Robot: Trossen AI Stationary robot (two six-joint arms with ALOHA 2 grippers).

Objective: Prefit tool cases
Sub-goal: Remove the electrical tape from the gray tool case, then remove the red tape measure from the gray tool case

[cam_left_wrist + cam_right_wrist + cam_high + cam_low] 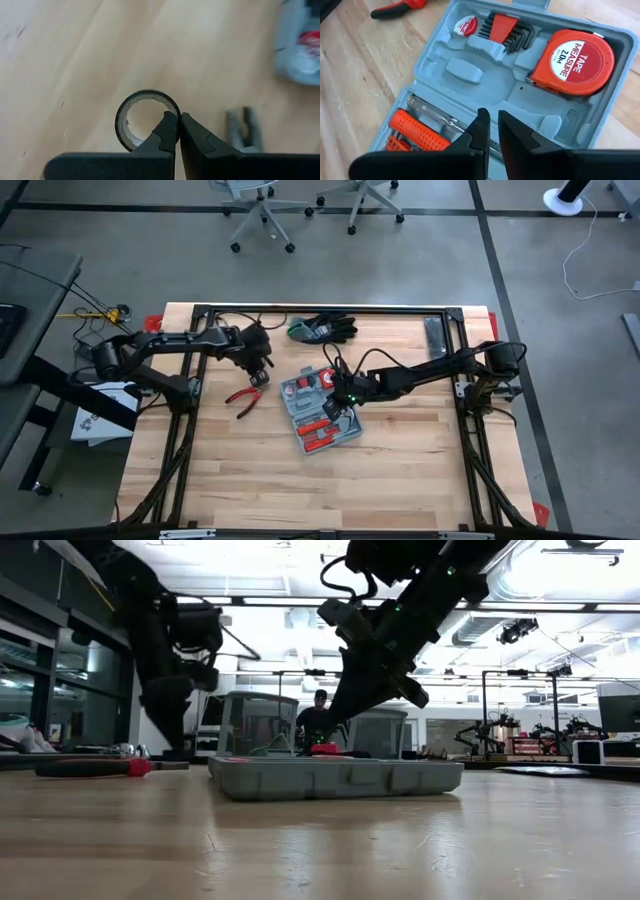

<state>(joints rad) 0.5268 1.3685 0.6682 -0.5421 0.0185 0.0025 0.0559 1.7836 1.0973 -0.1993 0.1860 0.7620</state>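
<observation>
The grey-blue tool case [320,412] lies open and flat on the wooden table, both halves resting on their backs. Its recesses hold a red tape measure [572,62], black hex keys [507,30] and an orange-handled tool [417,132]. My right gripper [491,120] hangs over the case's middle, pointing down at a slant, its fingers almost together with nothing seen between them. My left gripper [260,375] stands to the case's left, above the red pliers [243,396], shut on a black tape roll [145,117]. My left gripper pinches the tape roll's ring wall [176,106], one finger inside the ring and one outside. The fingers point steeply down. The roll sits at the fingertips with its hole facing the wrist camera. My right gripper: I cannot tell whether its fingertips touch the case's tray beneath them.
Black-and-green gloves [322,328] lie at the far edge, and a narrow dark bar [435,338] at the far right. The black frame rails [300,310] border the table. Bare wood stretches along the near side [320,490]. A person [318,715] stands in the room beyond.
</observation>
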